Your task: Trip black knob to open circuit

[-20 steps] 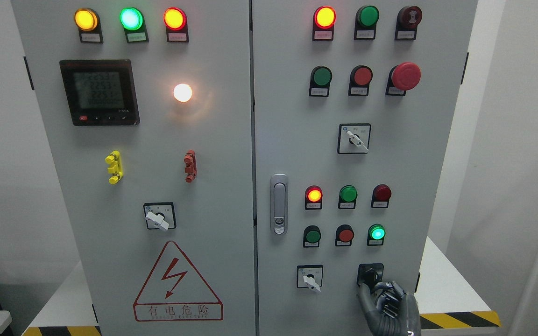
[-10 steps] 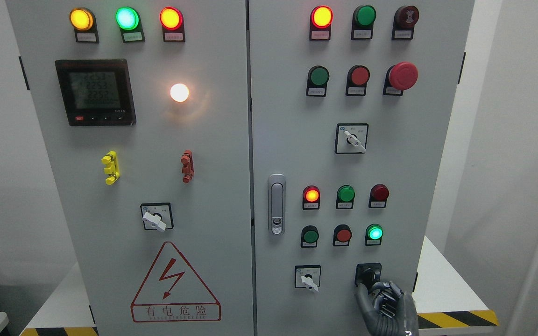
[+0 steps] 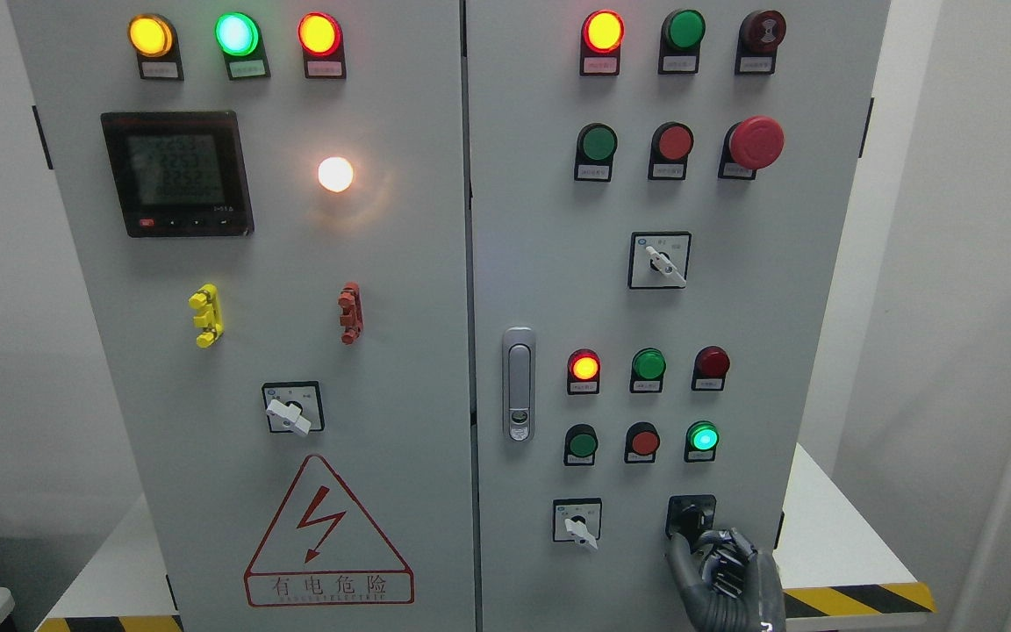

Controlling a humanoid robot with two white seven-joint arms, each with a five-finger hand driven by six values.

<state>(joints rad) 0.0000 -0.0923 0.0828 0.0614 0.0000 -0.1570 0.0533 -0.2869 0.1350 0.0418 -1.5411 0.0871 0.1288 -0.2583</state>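
Grey cabinet (image 3: 435, 290) with two doors, standing on a white tabletop (image 3: 830, 527), fills the view above and left of the hand. Right hand (image 3: 720, 562) rises from the bottom edge, fingers (image 3: 679, 549) curled up against the black knob (image 3: 691, 518) just above the palm; firm grip or mere touch, cannot tell. Green lamp (image 3: 703, 436) glows straight above the knob. White-handled switch (image 3: 577, 524) sits just left.

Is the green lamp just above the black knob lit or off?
Lit: the green lamp glows bright, unlike the dark red one above it.
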